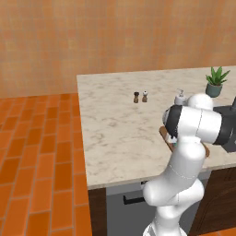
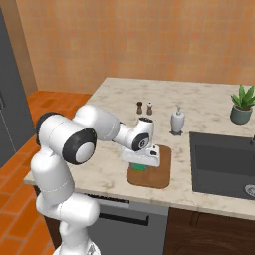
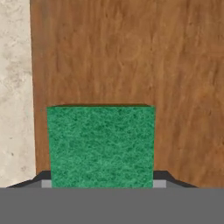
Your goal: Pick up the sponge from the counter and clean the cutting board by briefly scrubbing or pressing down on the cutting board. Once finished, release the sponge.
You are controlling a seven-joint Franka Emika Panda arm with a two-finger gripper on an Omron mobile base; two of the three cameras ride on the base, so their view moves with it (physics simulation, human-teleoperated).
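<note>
The green sponge lies flat on the brown wooden cutting board, near the board's edge by the marbled counter. My gripper is shut on the sponge, one dark fingertip against each of its sides. In the right base view the gripper points straight down over the near left part of the cutting board, with a bit of the sponge showing beneath it. In the left base view my arm hides most of the cutting board.
Two small shakers stand on the counter behind the board. A soap dispenser stands beside the dark sink, which lies right of the board. A potted plant is at the far right.
</note>
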